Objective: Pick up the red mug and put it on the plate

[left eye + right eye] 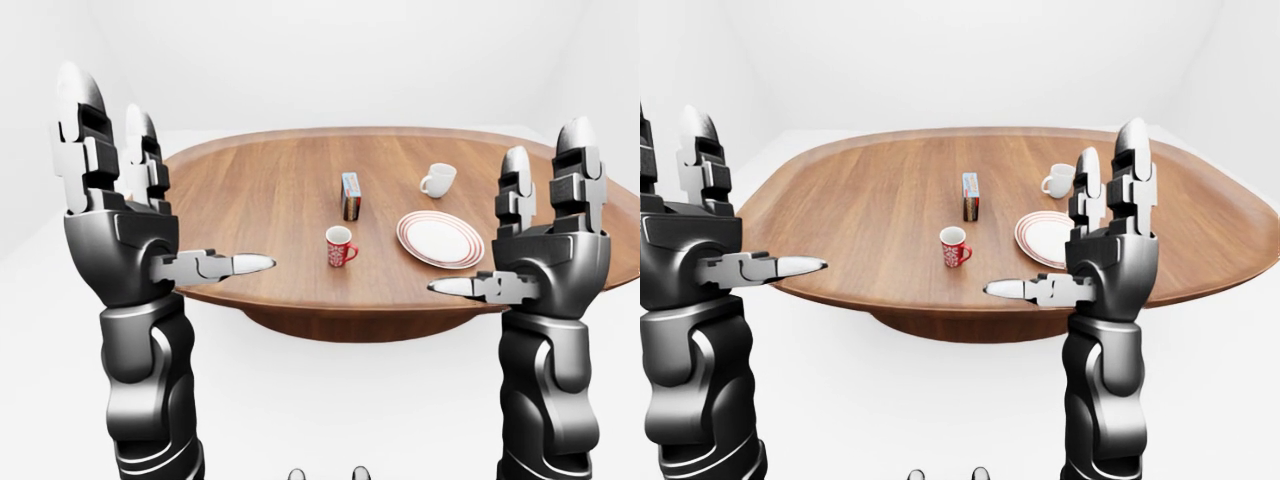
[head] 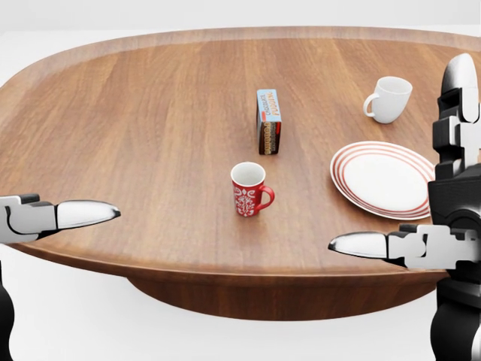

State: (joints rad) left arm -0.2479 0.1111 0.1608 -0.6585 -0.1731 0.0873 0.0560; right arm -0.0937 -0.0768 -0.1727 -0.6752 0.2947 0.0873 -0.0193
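The red mug (image 2: 249,189), with a white pattern and its handle to the right, stands upright near the middle of the round wooden table (image 2: 135,128). To its right lies the white plate (image 2: 385,179) with red rings, bare. My left hand (image 1: 130,215) is raised at the left, short of the table's near edge, fingers spread open and holding nothing. My right hand (image 1: 535,240) is raised at the right, likewise open, below the plate in the head view. Both hands are well apart from the mug.
A small upright box (image 2: 269,131) stands just above the mug in the head view. A white mug (image 2: 391,99) sits above the plate at the upper right. White floor surrounds the table.
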